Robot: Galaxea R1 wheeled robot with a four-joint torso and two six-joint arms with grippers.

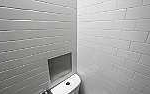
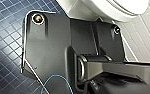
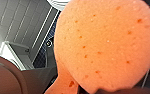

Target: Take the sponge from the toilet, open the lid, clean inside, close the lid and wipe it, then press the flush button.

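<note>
The orange-red sponge [image 3: 103, 45] hangs large and close in the right wrist view, above the blue floor, with my right gripper shut on it. In the head view the toilet's white tank top [image 1: 72, 87] sits at the bottom edge, in the corner of the tiled walls. A dark round flush button [image 1: 67, 83] is set in the tank top. The left wrist view has the side of the white toilet bowl [image 2: 108, 7] just beyond my dark base. My left gripper is shut and holds nothing that I can see. I cannot make out the lid.
White tiled walls meet in a corner right behind the tank. A recessed metal niche [image 1: 59, 65] sits in the left wall just above it. Dark blue mosaic floor tiles [image 2: 6, 37] lie beside the bowl, with white wall tiles [image 2: 146, 37] on its other side.
</note>
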